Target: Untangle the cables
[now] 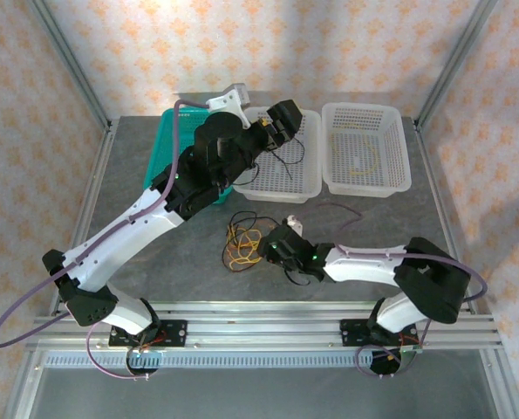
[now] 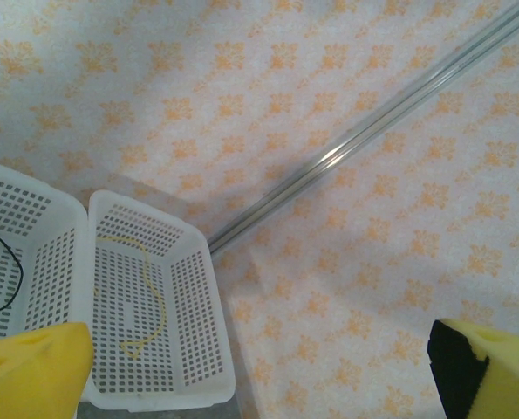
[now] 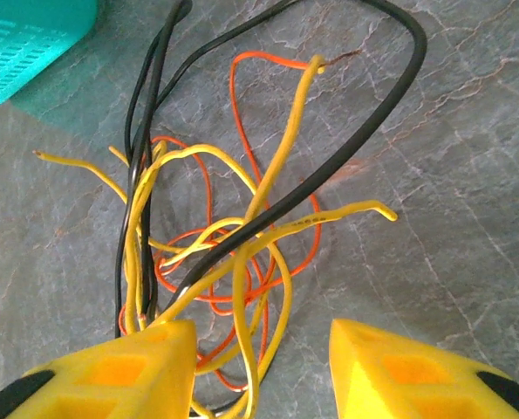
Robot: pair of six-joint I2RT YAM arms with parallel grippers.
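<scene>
A tangle of yellow, orange and black cables (image 1: 244, 244) lies on the grey table in front of the arms. In the right wrist view the tangle (image 3: 233, 244) spreads just ahead of my right gripper (image 3: 261, 336), which is open. Yellow strands run down between its fingers, close to the left finger (image 3: 128, 375). My right gripper (image 1: 275, 249) sits at the tangle's right edge. My left gripper (image 1: 281, 118) hovers over the middle white basket, open wide and holding nothing (image 2: 259, 375). A single black cable (image 1: 285, 157) lies in that basket. A yellow cable (image 2: 150, 288) lies in the right basket.
A teal basket (image 1: 166, 144) stands at the back left beside the middle white basket (image 1: 304, 188) and the right white basket (image 1: 368, 186). One thin dark strand (image 1: 348, 209) lies loose on the table right of the tangle. Papered walls and metal frame posts enclose the table.
</scene>
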